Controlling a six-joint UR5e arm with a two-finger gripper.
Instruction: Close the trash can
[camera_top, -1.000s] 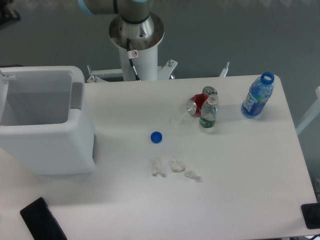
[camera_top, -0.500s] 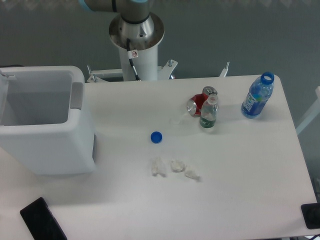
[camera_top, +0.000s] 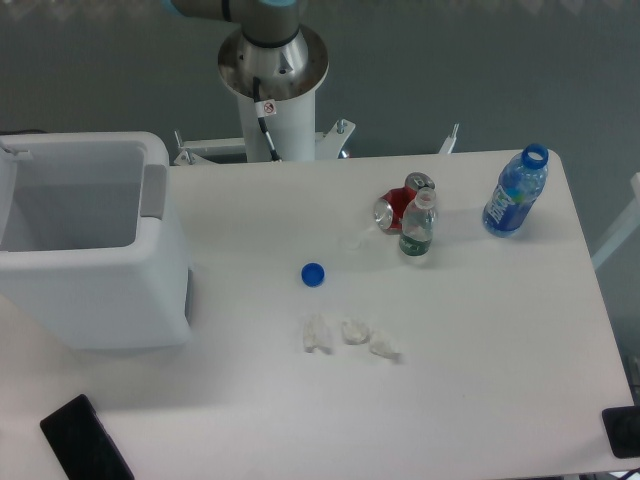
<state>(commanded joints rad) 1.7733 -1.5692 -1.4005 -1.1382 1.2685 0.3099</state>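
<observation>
Trash can (camera_top: 95, 290) lid cut off at left edge — end effector out of frame.

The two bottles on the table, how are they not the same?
The blue bottle is bigger than the small clear bottle. The blue bottle has no cap, its blue ring stands open; the small clear bottle looks capped in white. The blue bottle stands alone near the table's far right corner; the small clear bottle stands against the red can. Both stand upright.
</observation>
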